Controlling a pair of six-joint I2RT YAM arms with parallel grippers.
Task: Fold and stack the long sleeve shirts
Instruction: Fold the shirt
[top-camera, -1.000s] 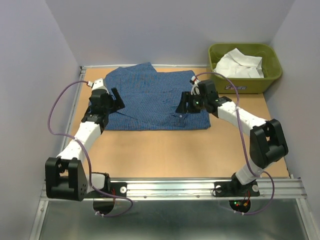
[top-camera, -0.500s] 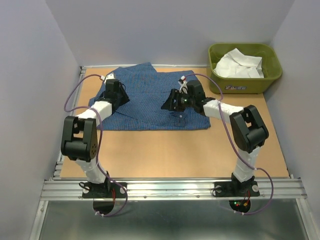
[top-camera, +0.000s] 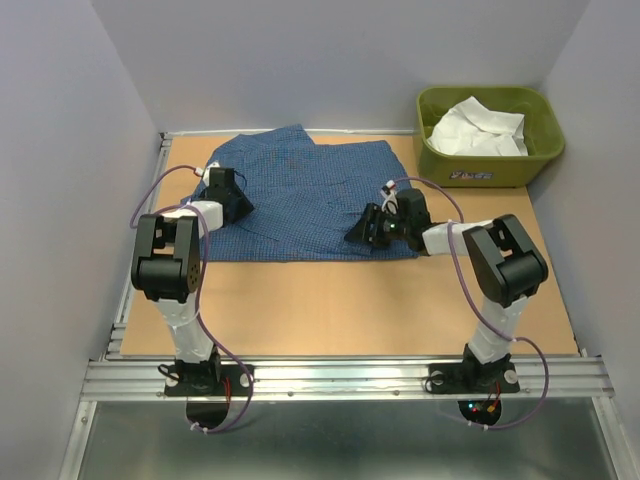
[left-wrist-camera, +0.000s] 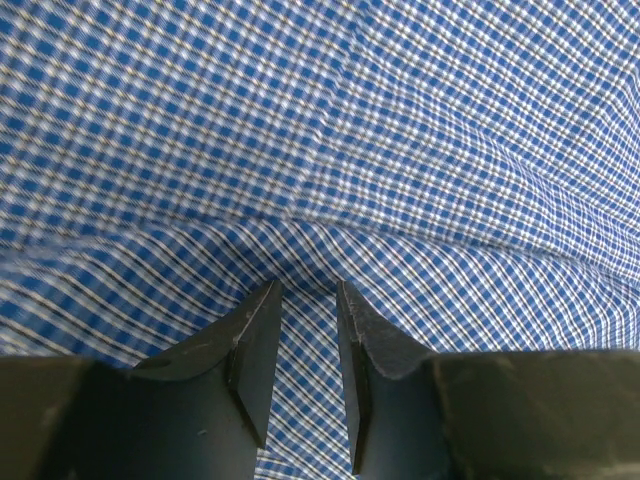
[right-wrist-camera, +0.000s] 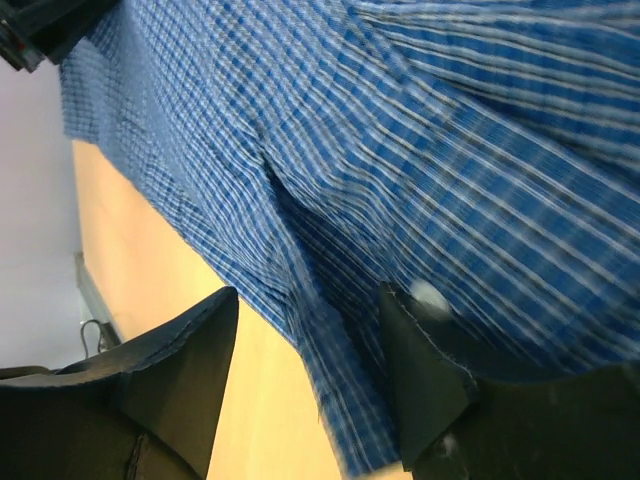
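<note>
Blue checked shirt (top-camera: 300, 200) on tan tabletop (top-camera: 330, 300), both grippers down at the cloth.
Lay spread flat across the far part of the tabletop. Reached at its left side by left gripper (left-wrist-camera: 305, 295), fingers partly open over the fabric. Straddled at near right hem by right gripper (right-wrist-camera: 305, 310), fingers spread wide, nothing clamped. White shirt (top-camera: 475, 130) sat crumpled in olive-green tub (top-camera: 540, 150), far right corner.

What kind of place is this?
Likely a robot test cell, not a laundry: two black-and-white arms bolted to a metal rail, plain white walls boxing in a wooden tabletop, one blue checked shirt.
</note>
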